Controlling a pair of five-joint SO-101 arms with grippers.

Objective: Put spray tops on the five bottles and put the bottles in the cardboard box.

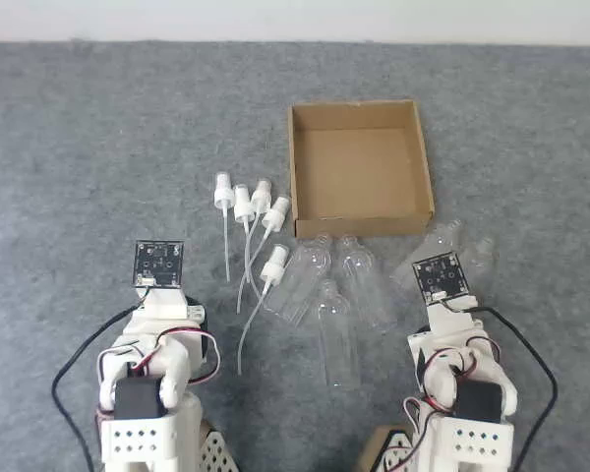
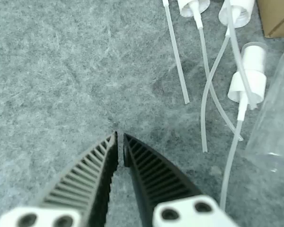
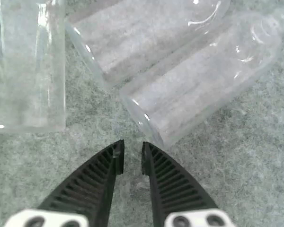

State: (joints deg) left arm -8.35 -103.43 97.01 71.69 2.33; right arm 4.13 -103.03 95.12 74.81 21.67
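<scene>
Grey mat (image 1: 79, 147), nothing assembled yet. The box (image 1: 364, 227) sits empty at far centre. Five tops (image 1: 248, 208) lie just left of it, and their tubes (image 2: 206, 94) trail toward the arms and cross each other. Three bottles (image 1: 336, 329) lie on their sides, touching, below the box's near wall. Two more are by its right corner, under my right arm.

Left gripper (image 2: 120, 137) is all but closed and empty, over bare mat beside the tops. Right gripper (image 3: 131, 144) is at a narrow slit, also empty, just short of a bottle base.

Risks as I read them:
- Round, clear bottles will likely roll, or shove their neighbours, on any off-centre pinch.
- Lifting one top may drag another by the crossed tubes.
- A bent tube could miss the neck.
- The box wall is close to both piles and easy to clip.

Open room: wide bare mat left of the tops, right of the box, and between the arms. I'd stage the work there.
</scene>
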